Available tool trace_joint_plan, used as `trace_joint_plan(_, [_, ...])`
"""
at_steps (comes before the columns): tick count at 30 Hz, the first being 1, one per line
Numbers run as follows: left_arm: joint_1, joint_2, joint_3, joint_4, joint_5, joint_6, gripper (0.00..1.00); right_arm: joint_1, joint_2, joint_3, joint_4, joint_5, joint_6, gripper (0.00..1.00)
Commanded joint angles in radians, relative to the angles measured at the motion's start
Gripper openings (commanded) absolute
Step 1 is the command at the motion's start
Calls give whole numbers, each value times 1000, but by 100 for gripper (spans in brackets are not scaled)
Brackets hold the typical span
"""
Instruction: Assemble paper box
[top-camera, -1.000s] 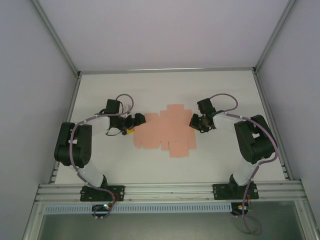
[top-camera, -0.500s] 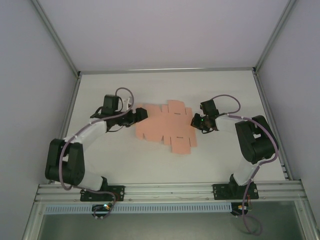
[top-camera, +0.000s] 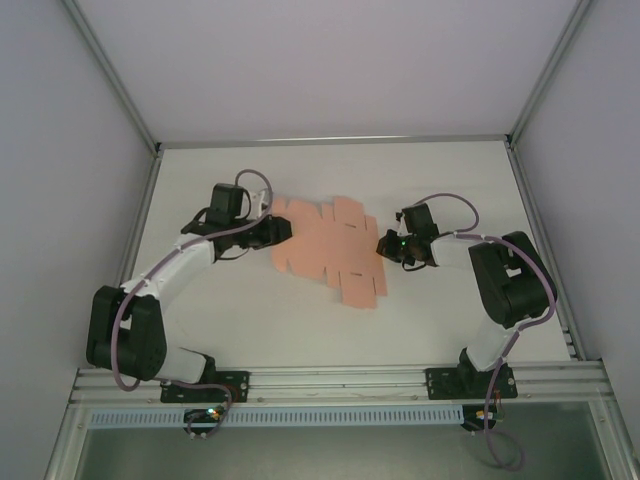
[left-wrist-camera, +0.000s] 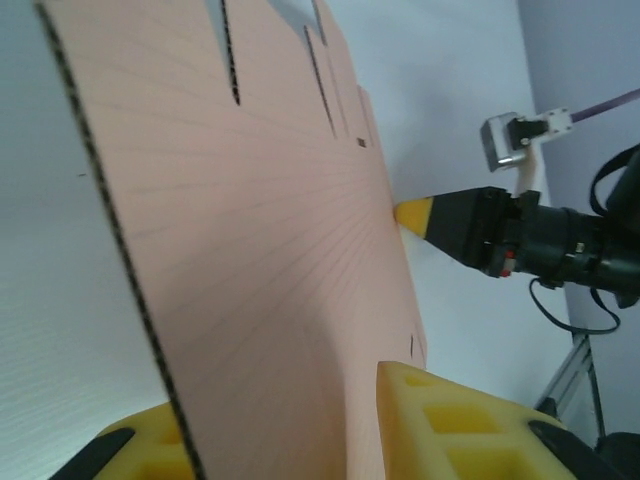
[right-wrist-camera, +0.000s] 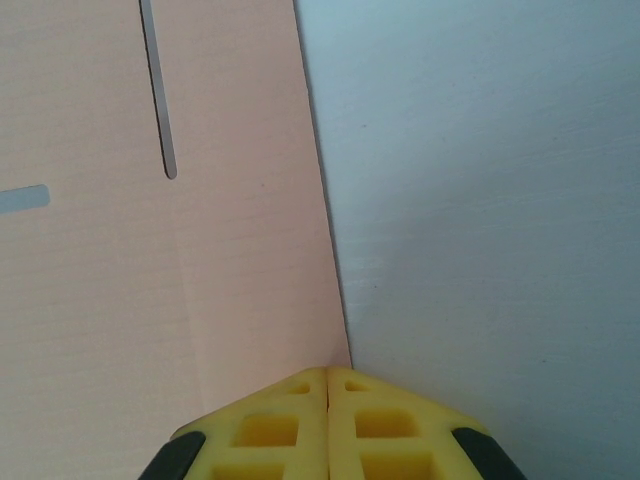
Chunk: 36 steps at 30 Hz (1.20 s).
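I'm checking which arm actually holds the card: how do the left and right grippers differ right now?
The left gripper is still closing its fingers on the paper box sheet, while the right gripper has its fingers pressed together. The left gripper sits at the sheet's left edge, and the right gripper's tip sits at its right edge. Both have yellow fingers.

Left tool (top-camera: 280, 229) is closing on the paper box (top-camera: 325, 250); right tool (top-camera: 386, 243) has its fingers pressed together.

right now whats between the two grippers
The unfolded pink paper box sheet spans that stretch in the top external view, left gripper at one edge, right gripper at the other.
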Motion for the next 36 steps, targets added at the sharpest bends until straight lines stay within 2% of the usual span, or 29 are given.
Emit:
trace_joint_plan(1, [-15,-1,34,-109,-92,58,25,8,24,-45,-122,-5,-20,7])
trace_joint_plan(5, [-29,-13,51,-169,-154,97,9,2,6,-54,-128,1,-18,8])
trace_joint_plan(8, [-28,-32,44,-143,-118,101,4,-11,-23,-67,-119,-3,-19,12])
trace_joint_plan(10, [-28,-48,35,-99,-71,92,4,-28,-54,-82,-102,-26,-19,18])
trace_joint_plan(12, [-28,-72,34,-56,-6,81,4,-67,-101,-111,-58,-86,-19,29])
trace_joint_plan(14, [-26,-102,35,-22,36,64,4,-126,-163,-152,13,-177,-4,44])
trace_joint_plan(16, [-25,-140,28,25,104,42,4,-189,-224,-191,95,-287,11,54])
trace_joint_plan(20, [-23,-243,-9,151,193,-29,2,-268,-322,-222,212,-476,39,64])
trace_joint_plan(23, [-23,-313,-21,202,230,-58,3,-276,-386,-208,265,-592,54,66])
trace_joint_plan(31, [-22,-437,-68,287,250,-100,3,-275,-472,-207,449,-692,158,63])
trace_joint_plan(35, [-21,-449,-85,307,244,-110,2,-274,-479,-217,614,-761,269,60])
trace_joint_plan(36, [-22,-450,-89,314,245,-115,2,-274,-481,-213,622,-773,284,56])
